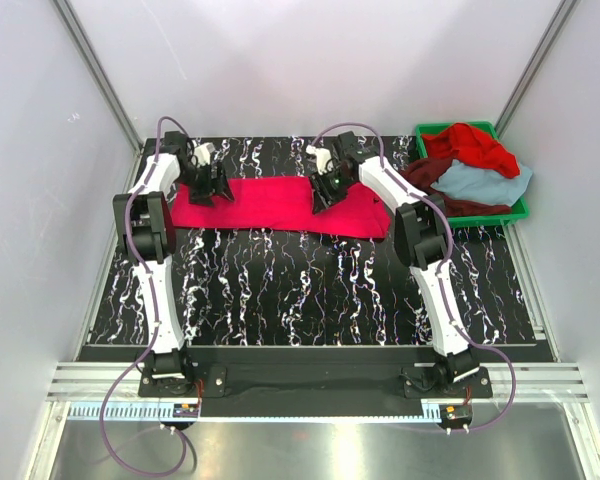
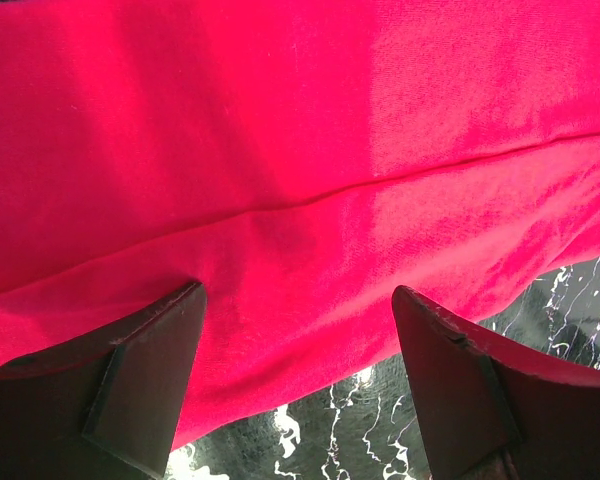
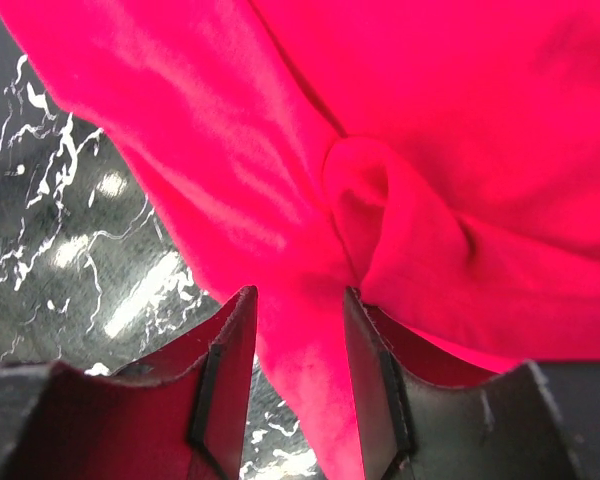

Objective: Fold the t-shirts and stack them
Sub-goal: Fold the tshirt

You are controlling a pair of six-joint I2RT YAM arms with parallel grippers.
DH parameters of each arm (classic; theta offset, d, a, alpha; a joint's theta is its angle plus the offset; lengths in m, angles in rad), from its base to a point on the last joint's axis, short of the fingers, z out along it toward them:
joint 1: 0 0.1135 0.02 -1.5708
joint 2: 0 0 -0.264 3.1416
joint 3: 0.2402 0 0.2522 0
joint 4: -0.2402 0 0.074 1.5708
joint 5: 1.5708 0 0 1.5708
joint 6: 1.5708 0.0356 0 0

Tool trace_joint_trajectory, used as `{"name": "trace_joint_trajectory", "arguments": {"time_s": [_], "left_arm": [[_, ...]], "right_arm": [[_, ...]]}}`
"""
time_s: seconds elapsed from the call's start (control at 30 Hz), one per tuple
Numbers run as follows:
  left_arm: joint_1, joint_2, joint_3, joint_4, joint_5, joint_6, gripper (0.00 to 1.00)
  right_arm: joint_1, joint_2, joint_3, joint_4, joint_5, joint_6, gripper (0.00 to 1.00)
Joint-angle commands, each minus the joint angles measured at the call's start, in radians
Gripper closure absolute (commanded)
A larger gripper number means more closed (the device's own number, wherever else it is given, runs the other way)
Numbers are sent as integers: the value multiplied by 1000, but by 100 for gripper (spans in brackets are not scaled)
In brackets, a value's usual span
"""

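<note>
A crimson-pink t-shirt [image 1: 280,205] lies spread in a long band across the far part of the black marbled table. My left gripper [image 1: 212,190] is over its left end, open, with the jaws wide apart above the shirt's near edge [image 2: 298,295]. The cloth [image 2: 300,150] fills most of the left wrist view. My right gripper [image 1: 325,195] is at the shirt's right part, with the jaws narrowed on a bunched fold of the cloth [image 3: 298,295]. A brighter red shirt [image 1: 470,143], a dark maroon one [image 1: 425,175] and a light blue-grey one [image 1: 490,183] lie heaped in the bin.
A green plastic bin [image 1: 520,212] stands at the far right corner of the table. Bare marbled tabletop [image 1: 310,290] stretches from the shirt to the near edge. White walls enclose the back and both sides.
</note>
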Motion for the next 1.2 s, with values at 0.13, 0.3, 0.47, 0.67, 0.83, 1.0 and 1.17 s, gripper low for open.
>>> {"name": "trace_joint_trajectory", "arguments": {"time_s": [0.13,0.3,0.47,0.67,0.83,1.0,1.17], "left_arm": [[-13,-11,-40,15,-13,-3,18],[-16,-16,-54,15,-22,-4,18],[-17,-25,-63,10,-33,2,18],[-17,-52,-80,9,-37,5,18],[-17,-57,-74,9,-43,5,18],[-17,-59,-67,9,-45,6,18],[-19,-60,-68,9,-45,3,18]], "right_arm": [[2,17,149,87,100,4,53],[1,54,255,130,156,-25,53],[2,100,290,185,155,-8,52],[5,21,239,192,179,-28,52],[5,-172,-59,276,285,-181,52],[5,-274,-227,345,318,-266,52],[5,-280,-231,347,318,-260,52]]}}
